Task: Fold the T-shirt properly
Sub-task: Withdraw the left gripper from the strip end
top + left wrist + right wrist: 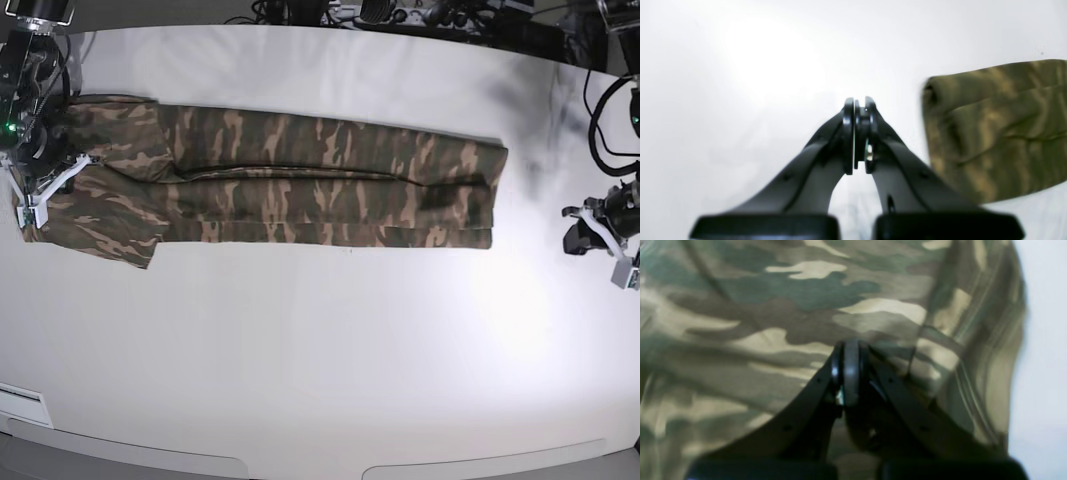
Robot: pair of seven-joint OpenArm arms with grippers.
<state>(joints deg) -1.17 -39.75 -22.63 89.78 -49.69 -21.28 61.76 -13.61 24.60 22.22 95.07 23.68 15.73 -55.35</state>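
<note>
Left wrist view: the black left gripper [858, 110] is being held closed, empty, above the white glossy tabletop [740, 83]; the camouflage cloth T-shirt [1000, 130] is lying to its right.

Right wrist view: the black right gripper [850, 356] is being kept closed over camouflage cloth, with no pinched fold discernible.

Base view: the shirt is lying in a long band across the far table, dark cables [400, 12] being seen beyond.

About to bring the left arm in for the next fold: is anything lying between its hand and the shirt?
Nothing visible: only bare white table lies between the shut left hand and the shirt's near end.
</note>
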